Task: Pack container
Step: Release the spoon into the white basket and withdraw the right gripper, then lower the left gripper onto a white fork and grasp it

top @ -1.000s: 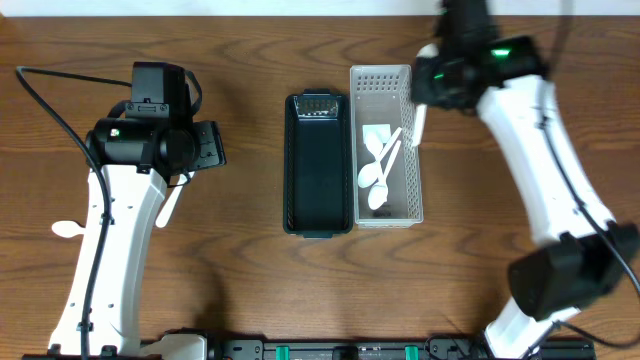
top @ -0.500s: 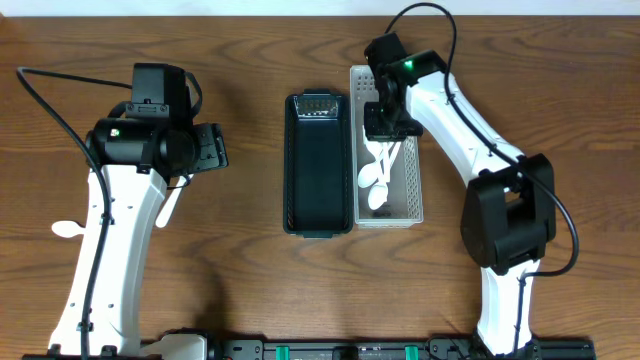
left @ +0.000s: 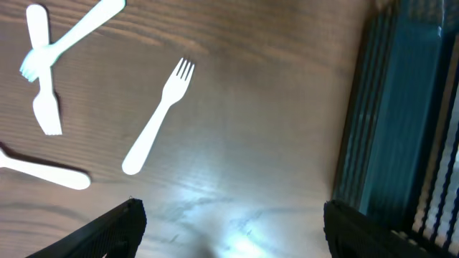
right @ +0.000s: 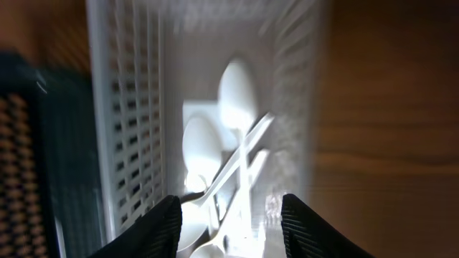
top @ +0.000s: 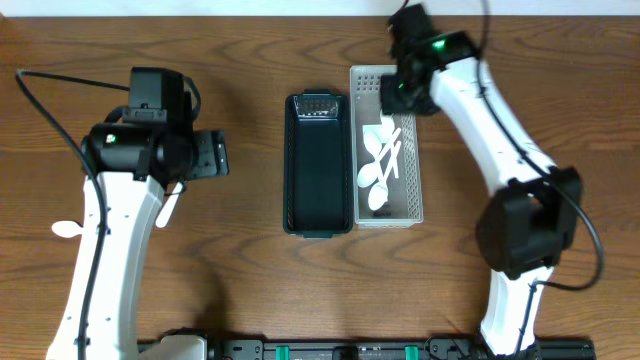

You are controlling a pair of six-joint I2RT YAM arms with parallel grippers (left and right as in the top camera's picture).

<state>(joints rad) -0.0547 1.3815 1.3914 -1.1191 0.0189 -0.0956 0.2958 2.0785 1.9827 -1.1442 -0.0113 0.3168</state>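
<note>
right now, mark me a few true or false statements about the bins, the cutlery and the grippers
1. White spoons lie in the white basket. True.
2. The black bin is full of forks. False: no forks show in it.
3. The right gripper is shut on a spoon. False: it is open above the basket and holds nothing.
4. A white fork lies on the bare table. True.
5. The left gripper is inside the basket. False: it is open over the table, beside the black bin.
</note>
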